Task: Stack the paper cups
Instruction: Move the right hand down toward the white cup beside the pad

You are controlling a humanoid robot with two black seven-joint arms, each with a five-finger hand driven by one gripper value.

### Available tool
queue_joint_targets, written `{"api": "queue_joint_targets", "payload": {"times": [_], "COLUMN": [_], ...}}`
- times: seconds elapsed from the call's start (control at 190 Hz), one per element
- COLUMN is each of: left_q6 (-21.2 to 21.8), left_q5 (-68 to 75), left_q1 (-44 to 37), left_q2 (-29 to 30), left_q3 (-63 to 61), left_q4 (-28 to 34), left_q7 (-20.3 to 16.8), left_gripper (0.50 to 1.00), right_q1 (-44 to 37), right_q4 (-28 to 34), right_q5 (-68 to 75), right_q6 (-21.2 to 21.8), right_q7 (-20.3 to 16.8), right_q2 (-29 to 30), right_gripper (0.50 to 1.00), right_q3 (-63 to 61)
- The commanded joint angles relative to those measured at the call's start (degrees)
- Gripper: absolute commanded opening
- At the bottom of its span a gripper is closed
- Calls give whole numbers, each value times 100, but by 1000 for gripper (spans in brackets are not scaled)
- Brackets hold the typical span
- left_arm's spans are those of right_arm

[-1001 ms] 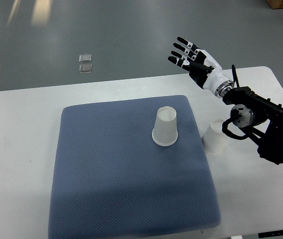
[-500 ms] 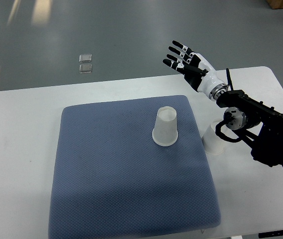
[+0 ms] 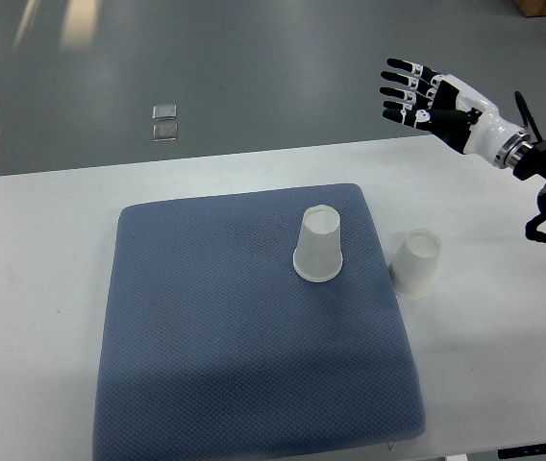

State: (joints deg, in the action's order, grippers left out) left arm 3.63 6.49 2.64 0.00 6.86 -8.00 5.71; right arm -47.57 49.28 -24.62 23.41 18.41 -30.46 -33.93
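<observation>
Right robot hand [image 3: 425,91] is pulling back toward the upper right, away from both cups. It was hanging over the far corner of the blue mat [image 3: 254,327] half a second ago; now it's up over the far right of the bench. Fingers spread, released, holding nothing.

Cups aren't moving: one inverted paper cup [image 3: 319,245] is sitting base-up on the mat near its right side, second paper cup [image 3: 417,262] is standing just off the mat's right edge on the bench, also base-up. Close together, not touching.

The arm was covering part of the second cup; it's fully exposed now. No stacking is happening yet: looks like the hand is repositioning, not grasping. Left arm isn't showing.
</observation>
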Motion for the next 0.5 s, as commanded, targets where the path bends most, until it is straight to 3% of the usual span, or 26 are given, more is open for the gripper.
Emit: {"api": "queue_joint_targets", "payload": {"times": [0.0,0.163,0.342,0.495], "left_q6": [-2,-2,-2,-2], "left_q5": [1,1,1,-8], "left_q1": [0,0,0,0], "left_q2": [0,0,0,0], "left_q3": [0,0,0,0], "left_q4": [0,0,0,0], "left_q7": [0,0,0,0], "left_gripper": [1000,1000,1000,1000], "right_q1": [-77,-384,-719,-789], "right_q4": [363,1145,1743,1866], "right_q5": [-745,-1887,-3030,-3954], "right_q6": [427,814,823,814], "right_q7": [-4,13,14,22], "right_q2": [-557,-1277,-1743,-1849], "right_gripper": [909,909,909,909], "right_q3": [89,572,941,1047]}}
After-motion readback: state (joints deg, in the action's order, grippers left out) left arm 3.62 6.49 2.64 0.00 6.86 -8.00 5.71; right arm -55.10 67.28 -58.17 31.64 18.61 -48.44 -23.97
